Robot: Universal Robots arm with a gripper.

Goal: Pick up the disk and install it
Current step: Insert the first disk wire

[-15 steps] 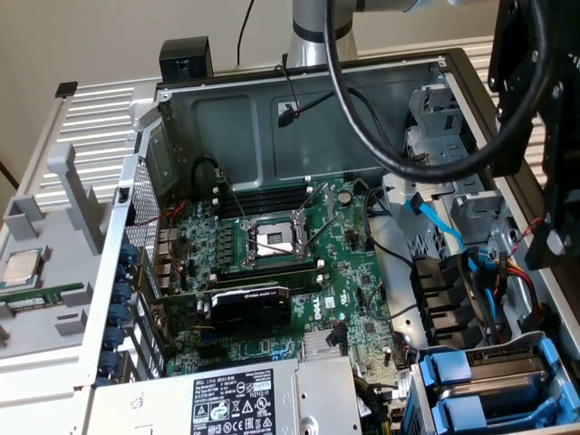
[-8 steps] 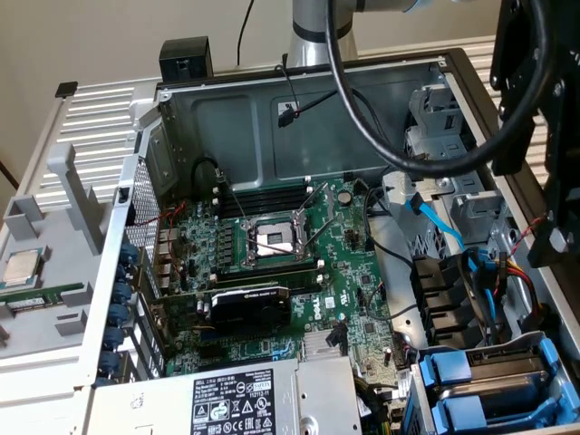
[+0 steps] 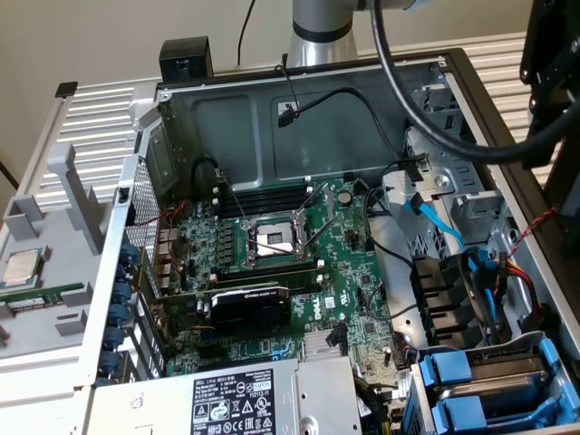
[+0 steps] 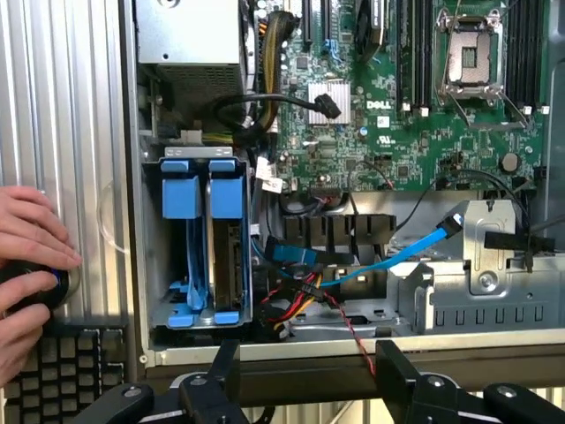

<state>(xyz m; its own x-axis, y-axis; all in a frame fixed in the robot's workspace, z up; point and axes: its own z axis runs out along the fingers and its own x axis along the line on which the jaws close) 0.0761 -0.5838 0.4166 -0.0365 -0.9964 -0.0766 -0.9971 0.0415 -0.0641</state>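
Saw two blue carriers (image 4: 181, 190) inside the metal cage (image 4: 152, 265), the disk (image 4: 231, 265) in one. Found gripper (image 4: 305, 367) wide apart, empty.

I count one open computer case (image 3: 317, 127), one motherboard (image 4: 371, 132), one empty processor socket (image 3: 272, 240), one graphics card (image 3: 249, 306), one power supply (image 3: 227, 403), two blue drive carriers (image 4: 181, 196) (image 4: 224, 196), and one end effector (image 4: 305, 353) with two black fingers (image 4: 222, 371).

The gripper (image 4: 305, 352) holds its two black fingers (image 4: 221, 375) spread wide, nothing between them. A silver section of the arm (image 3: 319, 27) stands upright.
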